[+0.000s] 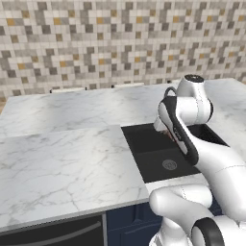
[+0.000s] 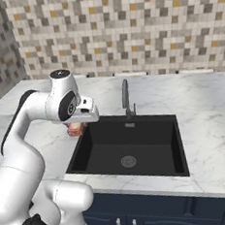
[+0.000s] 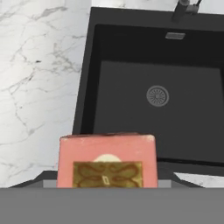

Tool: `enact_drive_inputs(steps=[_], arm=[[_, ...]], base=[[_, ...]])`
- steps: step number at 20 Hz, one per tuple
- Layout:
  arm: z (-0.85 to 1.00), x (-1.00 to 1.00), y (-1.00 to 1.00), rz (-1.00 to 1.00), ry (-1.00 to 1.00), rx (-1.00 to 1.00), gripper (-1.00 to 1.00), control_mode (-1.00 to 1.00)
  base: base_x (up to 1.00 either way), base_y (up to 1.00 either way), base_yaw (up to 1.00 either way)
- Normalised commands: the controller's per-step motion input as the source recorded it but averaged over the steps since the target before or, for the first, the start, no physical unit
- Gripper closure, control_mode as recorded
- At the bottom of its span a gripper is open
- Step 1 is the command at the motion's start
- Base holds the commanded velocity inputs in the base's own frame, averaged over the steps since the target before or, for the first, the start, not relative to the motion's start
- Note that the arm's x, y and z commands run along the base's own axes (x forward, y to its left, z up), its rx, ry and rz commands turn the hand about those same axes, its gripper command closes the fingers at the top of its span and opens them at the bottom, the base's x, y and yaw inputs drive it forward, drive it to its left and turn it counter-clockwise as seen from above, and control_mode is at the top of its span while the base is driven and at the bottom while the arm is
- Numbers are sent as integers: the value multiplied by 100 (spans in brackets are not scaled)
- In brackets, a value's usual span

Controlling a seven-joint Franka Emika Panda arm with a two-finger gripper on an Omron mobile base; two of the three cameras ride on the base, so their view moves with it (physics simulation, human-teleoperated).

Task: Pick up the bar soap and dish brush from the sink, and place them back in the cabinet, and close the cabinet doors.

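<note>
My jaws hold the reddish-orange bar soap (image 3: 107, 162) above the black sink's (image 3: 131, 43) left rim, its gold-patterned face showing.

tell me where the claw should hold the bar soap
Grip it across its two opposite side edges, coming straight down from above, as the claw grips it now. The bar soap is a flat rectangular block, so those parallel edges probably give the pads flat, square seats, and the broad patterned face stays free.
</note>
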Motion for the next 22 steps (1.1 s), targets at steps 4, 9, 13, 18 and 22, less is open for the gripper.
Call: enact_drive_inputs(steps=[4,9,13,18,22], arm=[[53,-37,2,0,0,0,100,-100],[42,-30,0,0,0,0,100,-100],[32,-26,0,0,0,0,100,-100],[14,-38,0,-2,-3,0,100,-100],[2,-39,0,-3,-5,0,100,-100]], base=[[0,0,0],[0,0,0],[0,0,0],[0,0,0],[0,0,0]])
